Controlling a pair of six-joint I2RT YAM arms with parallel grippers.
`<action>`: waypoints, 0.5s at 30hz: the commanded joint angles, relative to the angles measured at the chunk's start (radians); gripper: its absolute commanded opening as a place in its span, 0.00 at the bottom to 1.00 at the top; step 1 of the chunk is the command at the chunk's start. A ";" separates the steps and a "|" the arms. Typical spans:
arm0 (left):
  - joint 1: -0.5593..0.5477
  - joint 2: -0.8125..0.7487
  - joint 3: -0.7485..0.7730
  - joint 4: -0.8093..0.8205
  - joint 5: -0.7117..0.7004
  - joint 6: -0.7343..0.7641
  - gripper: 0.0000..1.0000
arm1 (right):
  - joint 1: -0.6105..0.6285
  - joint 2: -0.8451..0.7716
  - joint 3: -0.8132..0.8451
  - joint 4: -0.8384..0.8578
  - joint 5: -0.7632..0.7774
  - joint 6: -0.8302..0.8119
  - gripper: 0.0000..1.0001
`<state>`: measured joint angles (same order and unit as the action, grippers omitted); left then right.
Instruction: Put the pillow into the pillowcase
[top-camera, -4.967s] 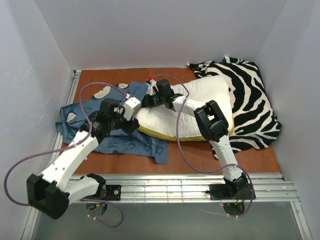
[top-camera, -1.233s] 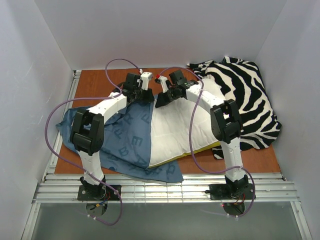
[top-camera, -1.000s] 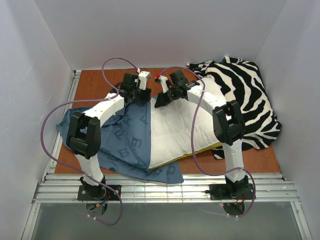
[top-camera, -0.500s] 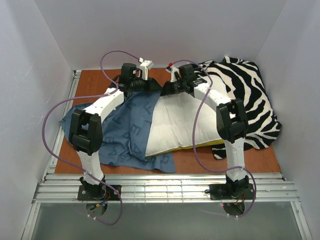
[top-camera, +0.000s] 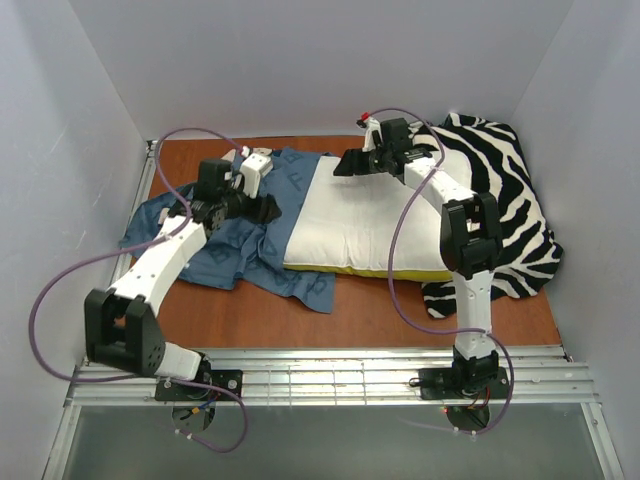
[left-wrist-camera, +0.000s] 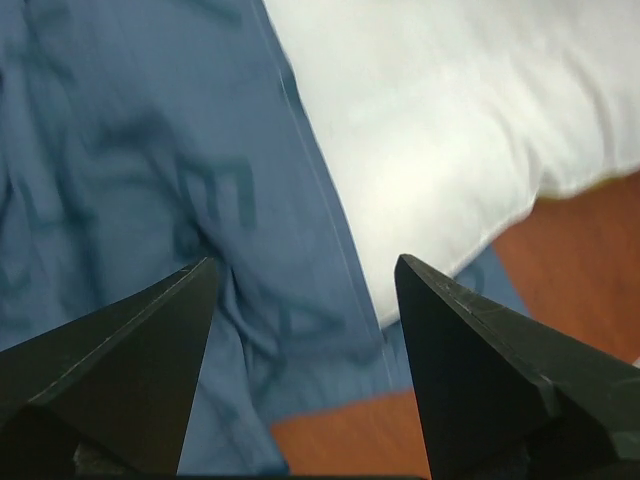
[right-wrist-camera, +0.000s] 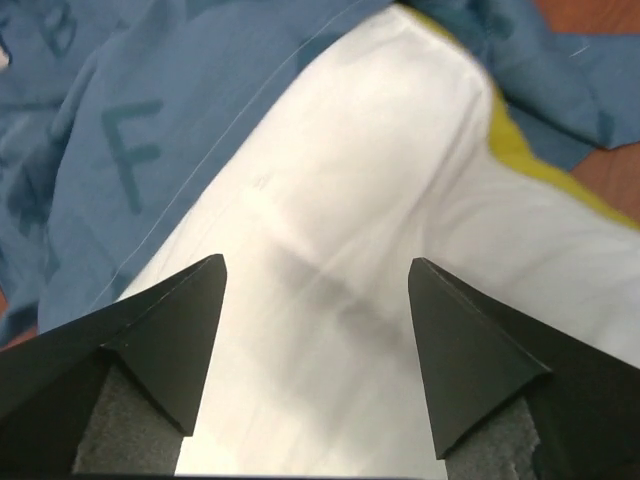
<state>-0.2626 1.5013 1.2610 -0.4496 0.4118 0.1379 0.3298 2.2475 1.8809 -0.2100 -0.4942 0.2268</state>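
Left gripper (left-wrist-camera: 305, 262) and right gripper (right-wrist-camera: 316, 262): both sets of jaws are spread wide and hold nothing. On the table (top-camera: 360, 310), the pillow (top-camera: 375, 215) lies flat at centre. Its long axis runs left to right, and its right end rests against the zebra-striped cloth (top-camera: 500, 200). The pillowcase (top-camera: 215, 245) lies crumpled to the left, touching the pillow's left short end, with blue fabric showing under the near left corner. Whether that end is inside the opening cannot be determined. The left gripper hovers over the hem (left-wrist-camera: 320, 200) where blue meets white, so the left arm is nearer the case. The right gripper hovers over the pillow's far left corner. Judgement: insertion requires travel along the long axis, pillow leftward or case rightward.
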 joint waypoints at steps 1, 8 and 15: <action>-0.010 -0.197 -0.220 -0.115 -0.090 0.100 0.68 | 0.069 -0.213 -0.082 -0.132 -0.026 -0.223 0.71; -0.128 -0.289 -0.393 -0.077 -0.181 0.014 0.65 | 0.250 -0.463 -0.411 -0.247 0.118 -0.440 0.68; -0.244 -0.167 -0.387 0.048 -0.453 -0.032 0.60 | 0.262 -0.453 -0.520 -0.204 0.105 -0.324 0.55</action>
<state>-0.4980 1.2915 0.8574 -0.4755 0.1299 0.1295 0.6209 1.7638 1.3884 -0.4187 -0.4164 -0.1314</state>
